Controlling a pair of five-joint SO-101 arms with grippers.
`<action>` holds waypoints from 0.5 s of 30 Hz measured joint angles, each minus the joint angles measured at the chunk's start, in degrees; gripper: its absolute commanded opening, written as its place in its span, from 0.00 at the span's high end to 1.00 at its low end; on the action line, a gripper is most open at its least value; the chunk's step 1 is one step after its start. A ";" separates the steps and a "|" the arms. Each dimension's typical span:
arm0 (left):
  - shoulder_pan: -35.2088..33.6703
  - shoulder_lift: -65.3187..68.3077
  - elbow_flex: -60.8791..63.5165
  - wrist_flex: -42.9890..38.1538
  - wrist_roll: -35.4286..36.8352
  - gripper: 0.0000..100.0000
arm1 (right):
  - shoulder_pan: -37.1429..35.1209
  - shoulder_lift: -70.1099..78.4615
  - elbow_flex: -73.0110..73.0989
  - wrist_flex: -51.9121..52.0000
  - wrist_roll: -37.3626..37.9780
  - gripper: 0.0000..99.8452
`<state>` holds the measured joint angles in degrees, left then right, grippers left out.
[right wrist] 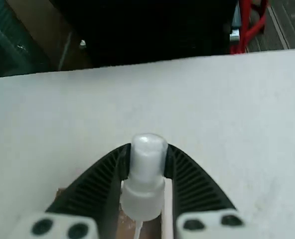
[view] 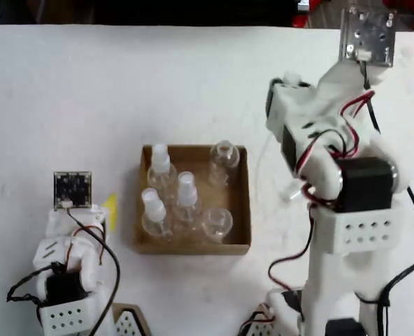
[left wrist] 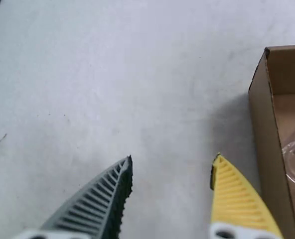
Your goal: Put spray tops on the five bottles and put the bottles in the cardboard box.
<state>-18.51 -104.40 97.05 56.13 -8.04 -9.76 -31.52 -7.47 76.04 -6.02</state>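
Right claw (right wrist: 147,148) clamped on spray top (right wrist: 146,186). Left claw (left wrist: 172,159) gaped wide over table (left wrist: 112,74), beside cardboard box (view: 193,247). Far bottle (view: 223,159) and near bottle (view: 217,221) in box lacked tops. I feared unbraced bottle would tip under push, top missing mouth.

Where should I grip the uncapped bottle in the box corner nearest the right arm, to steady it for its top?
Probably by the neck, coming straight down: the bottle stands upright, mouth up, and the cardboard box wall and a capped bottle beside it block a sideways approach. The right gripper holds a spray top, so the open left gripper would take it.
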 measured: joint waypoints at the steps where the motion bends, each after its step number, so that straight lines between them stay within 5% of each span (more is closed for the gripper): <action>1: 0.00 0.00 0.00 0.00 0.00 0.76 | -0.53 -1.49 3.34 -3.69 1.41 0.98; 10: 0.00 0.00 0.00 0.00 0.00 0.76 | -3.25 -9.58 29.27 -40.97 7.03 0.98; 15: 0.00 0.00 0.00 0.00 0.00 0.76 | -6.33 -10.20 35.08 -46.77 7.12 0.98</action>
<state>-18.51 -104.40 97.05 56.13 -8.04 -16.09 -41.71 27.60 29.27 1.10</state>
